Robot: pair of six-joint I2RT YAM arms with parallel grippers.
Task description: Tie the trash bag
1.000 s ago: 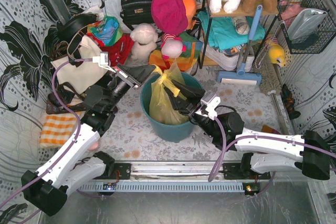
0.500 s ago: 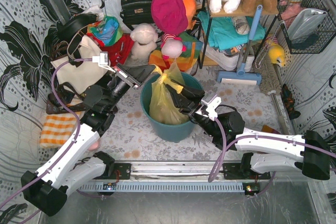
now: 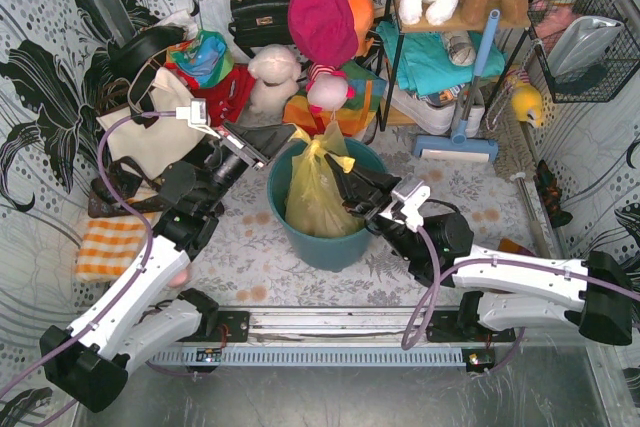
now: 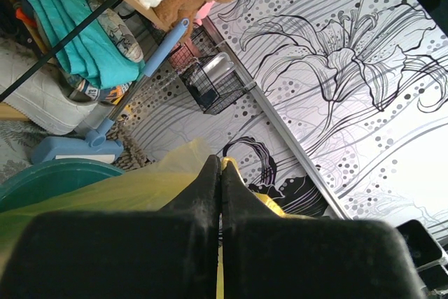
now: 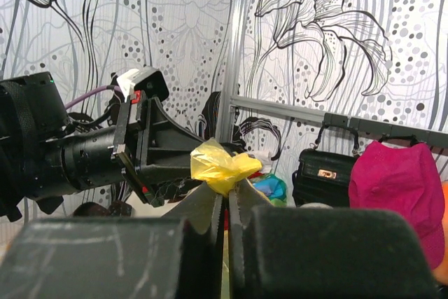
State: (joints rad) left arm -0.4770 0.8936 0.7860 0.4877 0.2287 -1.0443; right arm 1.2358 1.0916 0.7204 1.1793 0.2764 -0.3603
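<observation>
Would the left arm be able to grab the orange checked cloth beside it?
Probably not yet: the left gripper is shut on the yellow-green plastic trash bag; the orange checked cloth lies uncovered.

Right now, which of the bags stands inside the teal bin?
The trash bag: thin yellow-green plastic. The black handbag sits by the back wall, the cream tote left of the teal bin.

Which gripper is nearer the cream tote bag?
Left. The left gripper holds the trash bag at the bin edge facing the cream tote bag; the right gripper holds it farther right.
</observation>
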